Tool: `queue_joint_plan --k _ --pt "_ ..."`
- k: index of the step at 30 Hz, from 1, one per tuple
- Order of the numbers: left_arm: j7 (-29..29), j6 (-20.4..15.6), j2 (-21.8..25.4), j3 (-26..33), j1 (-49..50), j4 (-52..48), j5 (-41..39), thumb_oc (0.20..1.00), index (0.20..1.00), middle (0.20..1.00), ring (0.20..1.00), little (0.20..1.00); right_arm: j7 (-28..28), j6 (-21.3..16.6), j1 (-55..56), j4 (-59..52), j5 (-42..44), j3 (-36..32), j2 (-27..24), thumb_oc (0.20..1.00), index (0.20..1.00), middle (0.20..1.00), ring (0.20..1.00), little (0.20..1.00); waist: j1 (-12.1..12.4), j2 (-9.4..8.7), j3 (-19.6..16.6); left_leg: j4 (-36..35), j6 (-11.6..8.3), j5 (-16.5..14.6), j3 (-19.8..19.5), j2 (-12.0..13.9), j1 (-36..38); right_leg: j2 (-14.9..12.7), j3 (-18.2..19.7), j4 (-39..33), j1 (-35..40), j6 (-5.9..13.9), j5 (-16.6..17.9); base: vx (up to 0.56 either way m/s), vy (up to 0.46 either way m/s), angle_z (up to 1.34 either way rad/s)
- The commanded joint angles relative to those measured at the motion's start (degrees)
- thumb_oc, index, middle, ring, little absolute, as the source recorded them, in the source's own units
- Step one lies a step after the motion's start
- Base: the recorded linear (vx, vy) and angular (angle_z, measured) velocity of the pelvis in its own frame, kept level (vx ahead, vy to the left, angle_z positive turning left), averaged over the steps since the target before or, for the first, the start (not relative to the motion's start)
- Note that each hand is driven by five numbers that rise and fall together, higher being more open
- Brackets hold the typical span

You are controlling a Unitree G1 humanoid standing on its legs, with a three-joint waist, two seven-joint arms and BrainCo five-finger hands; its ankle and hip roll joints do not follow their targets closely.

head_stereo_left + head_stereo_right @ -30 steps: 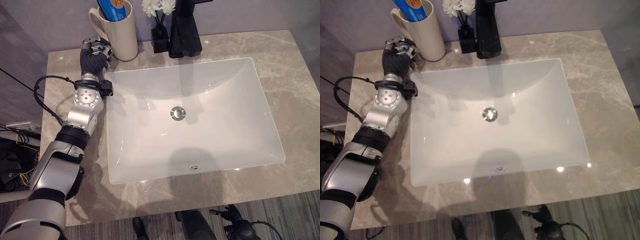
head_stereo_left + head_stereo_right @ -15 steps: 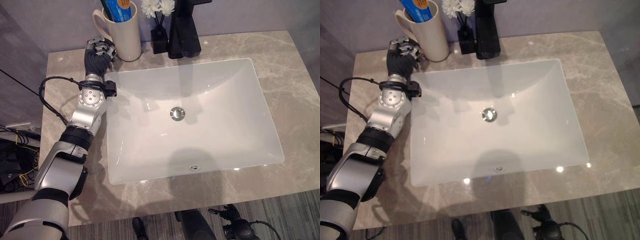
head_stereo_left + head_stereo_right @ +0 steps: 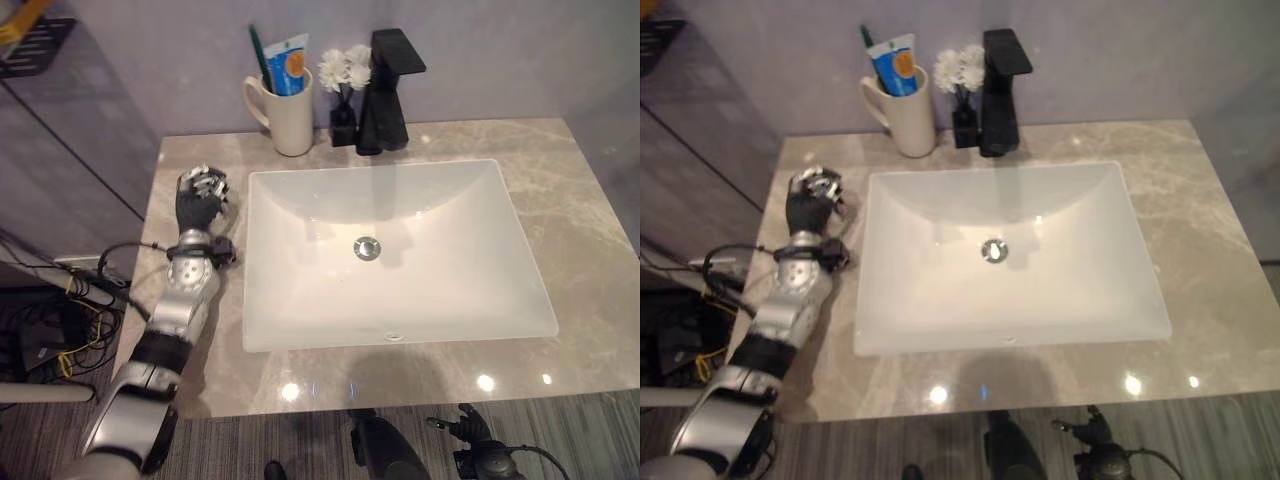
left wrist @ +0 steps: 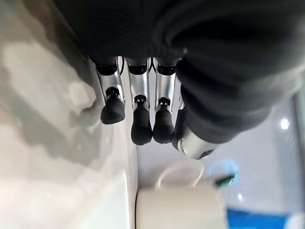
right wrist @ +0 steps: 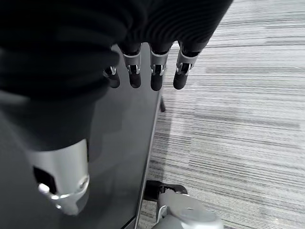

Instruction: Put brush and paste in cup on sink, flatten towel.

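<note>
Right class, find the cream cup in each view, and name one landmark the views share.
Left eye view: cup on the counter's back edge, left of the black tap.
Right eye view: cup, same spot.
Left wrist view: cup beyond the left hand.
Right wrist view: not in it.
Shared landmark: the white sink.

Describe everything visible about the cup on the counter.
The cup is a tall cream mug, ceramic-looking with a loop handle on its left side. It stands upright at the back of the marble-look counter, behind the sink's left rear corner and left of the small flower vase. A green-handled toothbrush and a blue-and-white toothpaste tube stick out of it. Neither robot hand touches it.
</note>
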Motion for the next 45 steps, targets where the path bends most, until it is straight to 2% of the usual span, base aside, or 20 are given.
queue_joint_plan --k 1,5,7,13,14,17,18,20,22,23,26,29,33,34,39,40,41,42,43,45 --pt "-4.3 -3.8 3.4 6.2 5.2 -8.3 1.7 0.200 0.200 0.200 0.200 0.200 0.3 0.7 0.1 3.2 -1.6 -2.0 -0.6 1.000 1.000 1.000 1.000 1.000 1.5 -1.70 -1.9 0.6 2.63 -1.4 -2.8 -3.5 8.2 -5.3 2.0 -0.2 -0.6 7.70 3.3 -0.06 0.067 0.16" --pt "-7.0 -4.5 4.2 12.4 15.6 -15.8 3.1 0.200 0.200 0.200 0.200 0.200 1.0 0.7 0.1 3.3 -2.0 -3.8 -0.5 1.000 1.000 1.000 1.000 1.000 3.0 -2.30 -2.7 0.7 4.00 -3.1 -2.8 -4.7 10.7 -6.1 2.0 -0.1 1.4 8.43 3.7 -0.08 0.110 0.03" --pt "-9.2 -5.7 3.7 16.9 22.7 -19.2 2.1 0.200 0.200 0.200 0.200 0.200 1.5 0.7 0.3 2.8 -2.8 -4.6 -0.4 1.000 1.000 1.000 1.000 1.000 4.1 -3.72 -3.0 4.9 5.34 -6.5 -3.1 -6.5 11.0 -7.8 2.3 0.4 3.0 9.29 4.7 -0.11 0.122 -0.03" --pt "-13.2 -5.5 3.5 19.1 28.1 -23.2 0.0 0.200 0.200 0.200 0.200 0.200 1.7 0.9 1.9 2.9 -2.6 -6.9 -0.1 1.000 1.000 1.000 1.000 1.000 4.3 -5.68 -2.0 8.3 7.11 -8.6 -3.9 -9.3 10.8 -10.5 2.8 0.8 5.1 10.55 7.5 -0.15 0.141 0.13" --pt "-14.9 -5.5 4.4 19.0 29.5 -26.8 -0.4 0.200 0.200 0.200 0.200 0.200 1.3 0.7 2.5 2.1 -0.9 -9.5 -0.5 1.000 1.000 1.000 1.000 1.000 4.3 -6.42 -0.8 9.4 8.08 -8.8 -3.8 -11.3 9.9 -12.5 1.8 2.2 5.0 11.10 8.8 -0.23 0.236 0.17" --pt "-15.3 -4.9 4.8 18.5 29.7 -28.8 -0.5 0.200 0.200 0.200 0.200 0.200 0.2 0.1 3.3 1.0 2.6 -12.9 -0.3 1.000 1.000 1.000 1.000 1.000 3.9 -6.49 0.7 10.9 8.58 -9.0 -3.1 -12.3 9.8 -13.4 1.6 4.0 4.6 11.00 9.0 -0.18 0.191 0.11" --pt "-15.6 -4.7 5.8 18.4 29.3 -31.4 0.3 0.200 0.200 0.200 0.200 0.200 0.0 -0.1 3.7 0.9 3.3 -13.7 -0.4 1.000 1.000 1.000 1.000 1.000 3.6 -5.55 2.5 12.4 9.23 -8.6 -2.5 -12.3 8.9 -12.8 0.3 7.6 4.6 9.82 5.4 -0.16 0.137 0.01" --pt "-15.6 -4.6 5.9 18.5 29.3 -31.5 0.3 0.200 0.200 0.200 0.200 0.200 0.0 -0.1 3.7 0.9 3.3 -13.6 -0.4 1.000 1.000 1.000 1.000 1.000 3.5 -5.90 2.5 12.3 9.25 -8.3 -2.6 -12.7 8.7 -13.2 0.4 7.7 4.3 9.82 5.5 -0.14 0.103 0.08" --pt "-16.2 -5.1 6.5 17.9 28.0 -35.7 -0.2 0.200 0.200 0.200 0.200 0.200 -0.5 0.0 5.0 2.6 3.4 -14.1 -1.0 1.000 1.000 1.000 1.000 1.000 3.5 -4.39 2.9 10.2 9.79 -6.8 -0.8 -12.9 8.5 -12.2 -2.9 11.0 5.3 8.48 1.9 -0.27 0.179 -0.17" --pt "-15.9 -5.7 7.0 18.3 26.9 -37.4 -1.2 0.200 0.200 0.200 0.200 0.200 -0.5 0.0 5.3 2.9 3.0 -14.0 -1.2 1.000 1.000 1.000 1.000 1.000 3.1 -3.94 2.8 8.4 9.90 -4.6 0.0 -13.0 7.9 -12.0 -3.4 12.5 5.0 8.54 2.7 -0.31 0.155 -0.52" --pt "-15.6 -5.9 7.5 18.5 25.9 -38.6 -1.8 0.200 0.200 0.200 0.200 0.200 -0.7 0.1 5.5 2.8 2.5 -13.7 -1.3 1.000 1.000 1.000 1.000 1.000 3.2 -3.03 3.3 7.2 9.94 -2.5 1.3 -12.4 6.7 -11.8 -4.2 16.6 4.1 8.18 1.1 -0.22 0.075 -0.44" --pt "-15.0 -6.3 8.2 16.2 22.9 -38.7 -1.5 0.200 0.200 0.200 0.200 0.200 -1.0 -0.1 6.8 3.7 3.3 -14.3 -0.9 1.000 1.000 1.000 1.000 1.000 3.8 -1.12 3.4 5.3 10.04 0.6 5.1 -10.6 4.3 -13.1 -8.4 25.5 6.5 6.63 -5.9 -0.27 0.078 -0.56" --pt "-14.8 -6.2 7.3 13.4 19.7 -37.8 -1.4 0.200 0.200 0.200 0.200 0.200 -1.1 0.2 7.1 4.2 3.1 -14.0 -0.8 1.000 1.000 1.000 1.000 1.000 4.6 -0.78 2.0 6.1 10.30 2.0 9.2 -9.7 0.9 -14.5 -10.0 29.8 13.1 5.88 -9.9 -0.15 0.013 -0.78" --pt "-14.7 -6.2 7.3 13.3 19.6 -37.7 -1.4 0.200 0.200 0.200 0.200 0.200 -1.1 0.2 7.2 4.2 3.0 -14.1 -0.8 1.000 1.000 1.000 1.000 1.000 4.8 -0.83 2.0 6.2 10.30 1.9 9.3 -9.8 0.9 -14.6 -9.9 30.0 13.1 5.90 -10.0 -0.17 -0.008 -1.00" --pt "-15.8 -5.9 7.4 12.4 20.1 -35.8 -3.2 0.200 0.200 0.200 0.200 0.200 -1.5 0.3 5.8 3.1 3.3 -13.9 -0.7 1.000 1.000 1.000 1.000 1.000 9.3 -2.84 -1.4 9.4 11.32 1.9 20.5 -8.3 -5.5 -15.5 -15.2 31.1 25.4 8.26 -8.9 -0.22 -0.048 -1.64" --pt "-15.6 -6.2 6.9 12.9 20.9 -34.7 -4.3 0.200 0.200 0.200 0.200 0.200 -1.8 0.1 5.5 1.9 3.2 -13.4 -0.4 1.000 1.000 1.000 1.000 1.000 11.2 -4.36 -1.9 10.8 11.09 2.3 25.6 -5.8 -7.6 -15.1 -18.8 27.4 27.2 8.96 -8.9 -0.36 -0.345 -2.98" --pt "-16.3 -6.2 6.8 13.5 21.4 -33.8 -5.4 0.200 0.200 0.200 0.200 0.200 -2.1 -0.3 5.1 0.7 2.9 -12.4 -0.3 1.000 1.000 1.000 1.000 1.000 14.0 -4.68 -1.7 12.6 9.12 3.8 29.7 -1.9 -8.9 -15.6 -26.5 22.5 27.6 7.60 -12.7 -0.37 -0.514 -4.12" --pt "-18.0 -6.0 7.0 13.1 22.0 -33.3 -6.6 0.200 0.200 0.200 0.200 0.200 -2.0 -0.4 5.1 0.1 2.4 -12.2 -0.6 1.000 1.000 1.000 1.000 1.000 13.8 -4.85 -1.3 13.8 8.02 5.2 29.8 0.4 -9.0 -13.6 -25.1 19.4 27.6 6.11 -15.7 -0.31 -0.657 -3.96" --pt "-20.1 -5.9 6.9 11.3 22.7 -31.3 -8.3 0.200 0.200 0.200 0.200 0.200 -2.0 -0.3 4.7 1.1 1.3 -12.1 -1.8 1.000 1.000 1.000 1.000 1.000 12.9 -4.39 -1.0 14.4 5.63 8.3 30.4 3.8 -10.2 -9.3 -22.6 13.9 27.5 4.08 -20.4 -0.24 -0.640 -3.65" --pt "-22.1 -5.2 5.4 9.0 23.3 -28.3 -8.7 0.200 0.200 0.200 0.200 0.200 -2.0 -0.9 4.2 0.4 0.4 -11.7 -3.4 1.000 1.000 1.000 1.000 1.000 13.3 -4.14 1.5 14.2 2.01 11.4 23.0 5.2 -11.7 -5.7 -16.9 8.9 27.2 2.97 -21.6 -0.19 -0.492 -2.39"
